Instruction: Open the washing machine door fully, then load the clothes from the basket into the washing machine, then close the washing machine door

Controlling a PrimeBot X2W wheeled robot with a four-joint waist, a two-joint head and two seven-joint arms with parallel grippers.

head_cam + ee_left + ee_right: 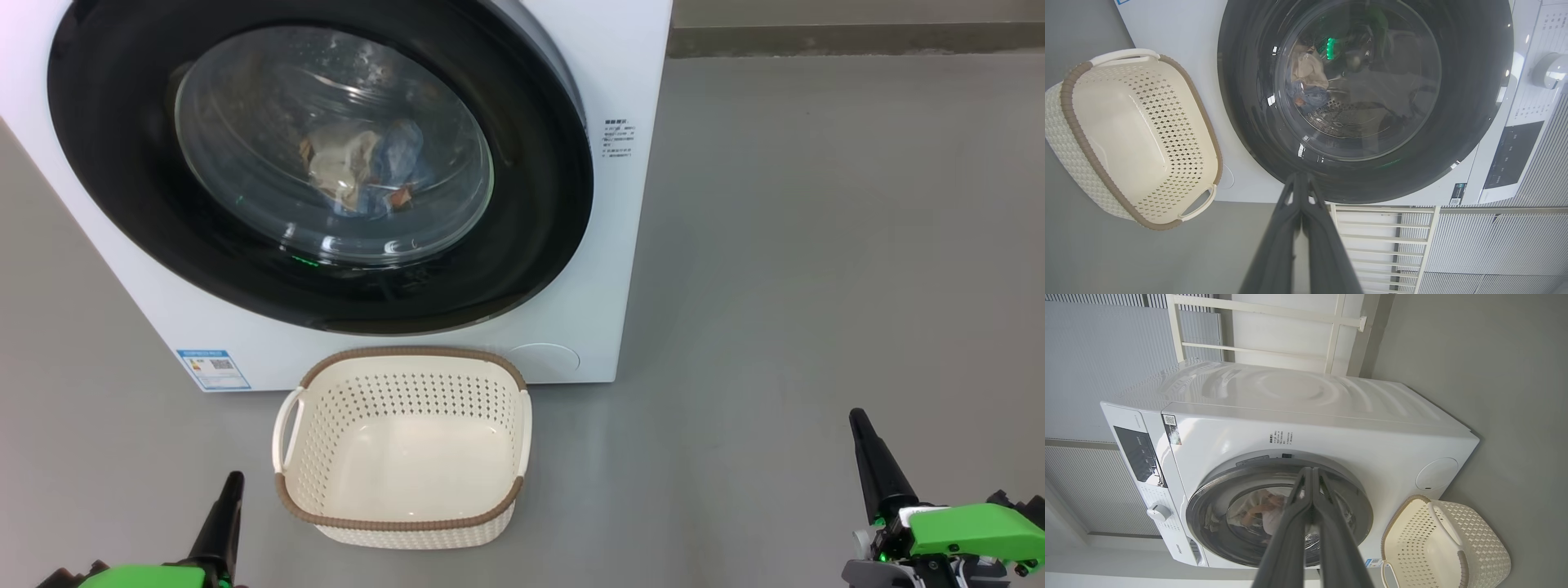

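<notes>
Low at the left, the left gripper [235,483] points up the head view, its two long dark fingers pressed together into a single tip. Beyond it, a small blue label sticker [214,369] sits on the lower left corner of the washing machine [612,286], a smooth white box on a matt grey floor [816,245].

Next comes the basket [400,520]. It is cream perforated plastic, a rounded rectangle with a brown woven-look rim and loop handles. It stands upright on the floor just before the machine's front, under the washing machine door [539,204] and between the grippers and the machine.

That door, a wide glossy black ring around a bulging glass bowl, lies shut against the front. Behind the glass the clothes [359,171] lie heaped in the perforated steel drum; through the reflections they seem cream and blue. A round white cap [543,359] marks the front's lower right.

Far right, the right gripper [856,420] likewise has its fingers closed tip to tip, well apart from the basket.
</notes>
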